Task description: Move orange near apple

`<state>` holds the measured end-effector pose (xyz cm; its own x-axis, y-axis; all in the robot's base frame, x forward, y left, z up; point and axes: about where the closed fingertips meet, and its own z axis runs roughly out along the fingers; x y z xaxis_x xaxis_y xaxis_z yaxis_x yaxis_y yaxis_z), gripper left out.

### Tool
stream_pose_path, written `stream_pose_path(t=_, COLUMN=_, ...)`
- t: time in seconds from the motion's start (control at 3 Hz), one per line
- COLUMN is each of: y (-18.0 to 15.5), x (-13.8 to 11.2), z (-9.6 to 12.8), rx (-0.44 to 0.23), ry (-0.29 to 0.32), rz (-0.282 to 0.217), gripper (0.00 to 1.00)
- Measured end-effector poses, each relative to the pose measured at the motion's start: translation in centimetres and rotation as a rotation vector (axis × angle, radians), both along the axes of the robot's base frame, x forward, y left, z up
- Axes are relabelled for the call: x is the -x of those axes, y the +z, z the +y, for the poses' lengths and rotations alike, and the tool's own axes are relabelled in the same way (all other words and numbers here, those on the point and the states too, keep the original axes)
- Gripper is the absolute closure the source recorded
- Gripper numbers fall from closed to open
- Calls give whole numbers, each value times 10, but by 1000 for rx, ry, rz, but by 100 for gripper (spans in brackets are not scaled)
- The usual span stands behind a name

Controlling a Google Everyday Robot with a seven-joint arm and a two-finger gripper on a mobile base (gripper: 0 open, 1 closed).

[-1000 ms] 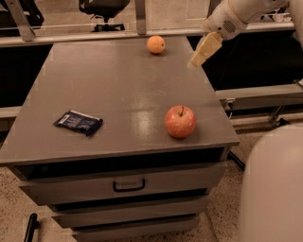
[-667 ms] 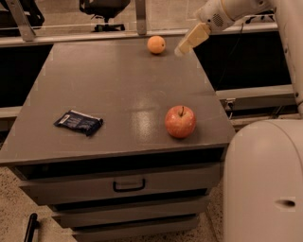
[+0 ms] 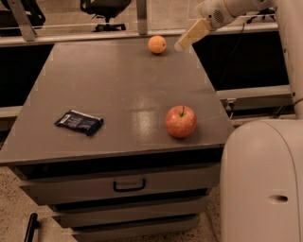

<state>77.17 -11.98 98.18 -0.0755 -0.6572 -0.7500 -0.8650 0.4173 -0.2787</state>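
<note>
The orange (image 3: 157, 44) sits at the far edge of the grey cabinet top (image 3: 118, 94), right of its middle. The red apple (image 3: 180, 121) with a short dark stem stands near the front right corner. My gripper (image 3: 182, 44) hangs from the white arm at the upper right, its pale fingers pointing down-left. Its tip is just right of the orange, with a small gap between them. It holds nothing that I can see.
A dark snack packet (image 3: 79, 122) lies at the front left of the top. Drawers with a black handle (image 3: 129, 185) are below. The robot's white body (image 3: 262, 179) fills the lower right. A rail and an office chair (image 3: 105, 12) are behind the cabinet.
The gripper has moved left along the far edge, from past the right corner to just beside the orange. The orange, apple and packet have not moved.
</note>
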Motion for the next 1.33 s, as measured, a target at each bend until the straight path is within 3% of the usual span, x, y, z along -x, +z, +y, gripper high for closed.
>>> stream_pose_path(t=0.33, y=-3, x=-13, z=2, rx=-35, ry=-17, rz=-24, gripper=0)
stream_pose_path(t=0.67, y=-30, x=-53, z=10, rx=-151, ry=-83, rz=-58, gripper=0)
stream_pose_path(t=1.33, y=-58, x=-120, z=20, rx=-302, ry=-225, rz=-197, gripper=0)
